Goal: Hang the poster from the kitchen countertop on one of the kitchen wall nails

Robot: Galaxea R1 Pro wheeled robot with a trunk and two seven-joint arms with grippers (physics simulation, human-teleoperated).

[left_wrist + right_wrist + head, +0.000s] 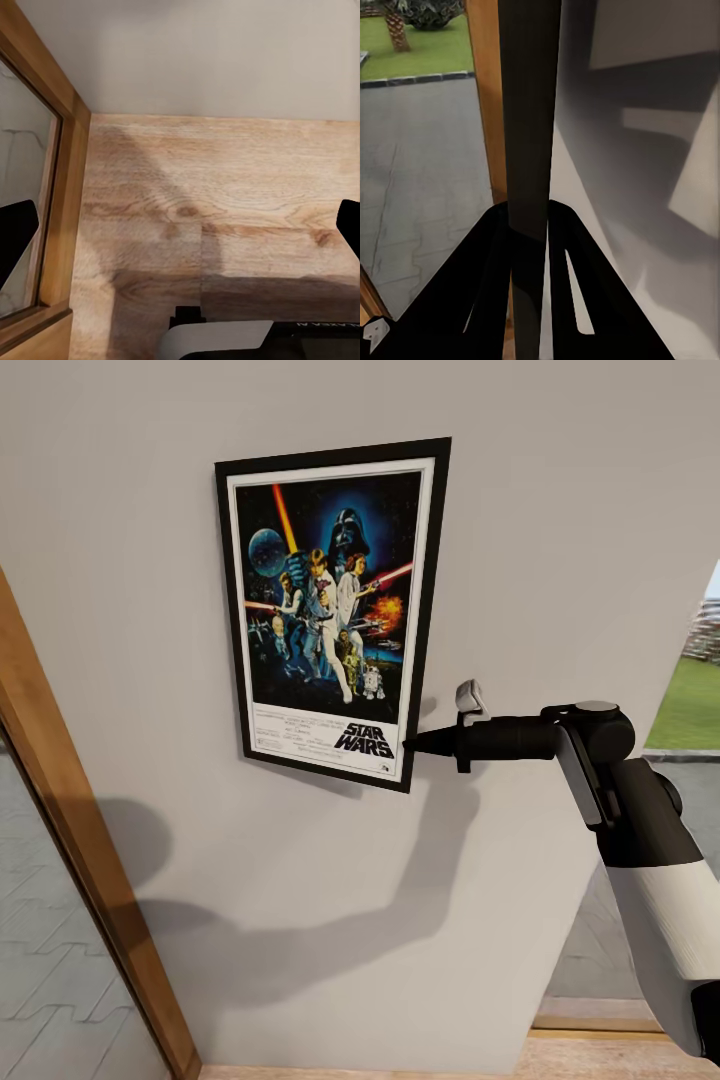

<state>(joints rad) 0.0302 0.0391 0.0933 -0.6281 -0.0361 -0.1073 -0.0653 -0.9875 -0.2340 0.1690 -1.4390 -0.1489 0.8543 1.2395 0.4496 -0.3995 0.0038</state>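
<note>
Head view, right end effector [412, 741] pinching poster [330, 610]

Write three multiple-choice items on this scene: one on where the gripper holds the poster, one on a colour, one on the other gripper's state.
1. The right gripper holds the upright black-framed Star Wars poster at its:
A. top edge
B. lower right corner
C. left edge

2. The plain wall behind the poster is:
A. light grey
B. red
C. green

3. The left gripper over the light wooden floor is:
A. shut on the poster
B. shut on a cup
C. open, holding nothing

Key: B, the head view shows the black tips at that corner; A, the wall is pale grey around the frame; C, its fingers stand wide apart over bare floor.
</note>
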